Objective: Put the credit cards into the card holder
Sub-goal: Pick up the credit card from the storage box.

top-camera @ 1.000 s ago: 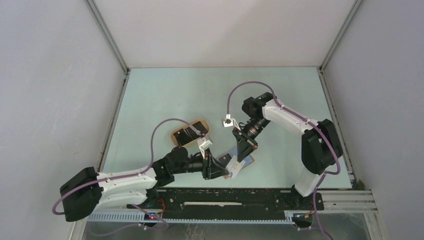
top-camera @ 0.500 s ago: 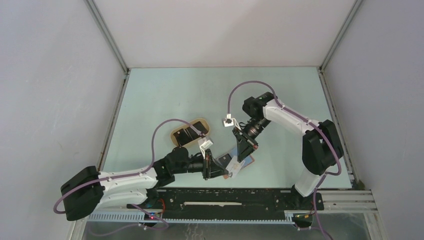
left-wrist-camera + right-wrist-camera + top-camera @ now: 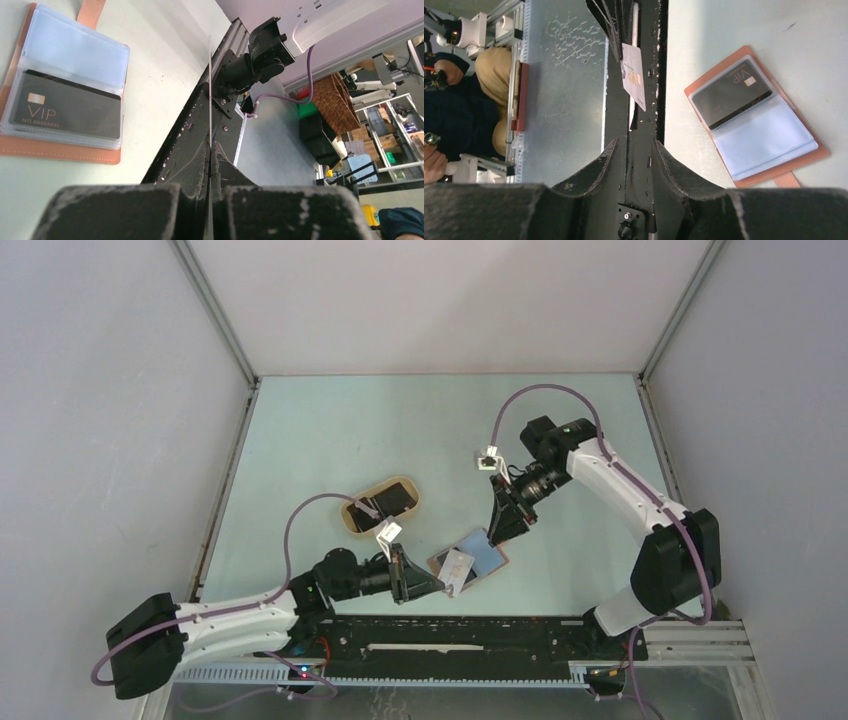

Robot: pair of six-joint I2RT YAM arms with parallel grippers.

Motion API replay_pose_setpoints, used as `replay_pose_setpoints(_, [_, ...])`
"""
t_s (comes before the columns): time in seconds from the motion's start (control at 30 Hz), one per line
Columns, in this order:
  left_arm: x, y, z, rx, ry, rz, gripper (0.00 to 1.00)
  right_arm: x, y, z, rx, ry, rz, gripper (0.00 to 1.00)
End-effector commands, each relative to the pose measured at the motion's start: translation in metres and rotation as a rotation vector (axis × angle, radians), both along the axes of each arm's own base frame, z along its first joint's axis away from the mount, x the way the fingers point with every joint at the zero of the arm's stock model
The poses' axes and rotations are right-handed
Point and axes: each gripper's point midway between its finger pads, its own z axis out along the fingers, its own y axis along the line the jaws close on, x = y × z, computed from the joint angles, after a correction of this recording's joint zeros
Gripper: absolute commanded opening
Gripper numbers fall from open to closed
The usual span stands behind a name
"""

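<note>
Now, left end effector [image 3: 433, 585]: closed on a pale card [image 3: 634, 75], which it grips by one short end.
Pale card: it is edge-on to the left wrist camera, so the left wrist view shows it only as a thin line. From above it overlaps the near-left part of the card holder [image 3: 483, 552]. I cannot tell if it touches the holder.
Right end effector [image 3: 506, 530]: its fingers stand apart and nothing is between them. It hangs above the worktop [image 3: 330, 430], just behind the far edge of the card holder.
Card holder: it lies open and flat on the worktop, near the black rail [image 3: 450, 635] at the near edge and between the two end effectors. The pale blue pockets face up and the brown leather shows around them. The snap tab [image 3: 92, 7] sticks out from one side.
Black card [image 3: 67, 112]: it sits inside one clear pocket of the holder, with "VIP" printed on it. The other pocket beside it shows only blue.
Tan oval tray [image 3: 346, 518]: it is on the worktop to the left of the holder, well apart from it.
Dark cards [image 3: 390, 502]: they lie inside the tray. How many they are I cannot tell.
</note>
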Motion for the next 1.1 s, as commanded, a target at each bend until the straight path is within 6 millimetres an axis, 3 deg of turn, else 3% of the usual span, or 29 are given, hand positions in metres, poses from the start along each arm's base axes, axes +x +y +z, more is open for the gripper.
replay_pose_setpoints(0.0, [0.005,0.004,0.003,-0.045,0.057,0.078,0.0,0.005,0.0,0.008,0.049,-0.037,-0.046,0.37])
replay_pose_setpoints(0.23, [0.014,0.007,-0.001,-0.06,0.121,0.187,0.0,0.032,0.002,-0.007,0.014,-0.102,-0.186,0.35])
replay_pose_setpoints(0.47, [0.024,0.008,-0.008,-0.07,0.174,0.281,0.0,0.059,-0.001,-0.036,-0.089,-0.112,-0.345,0.33])
replay_pose_setpoints(1.07, [0.027,-0.017,-0.043,-0.03,0.335,0.298,0.0,0.089,-0.017,-0.097,-0.321,-0.08,-0.452,0.33])
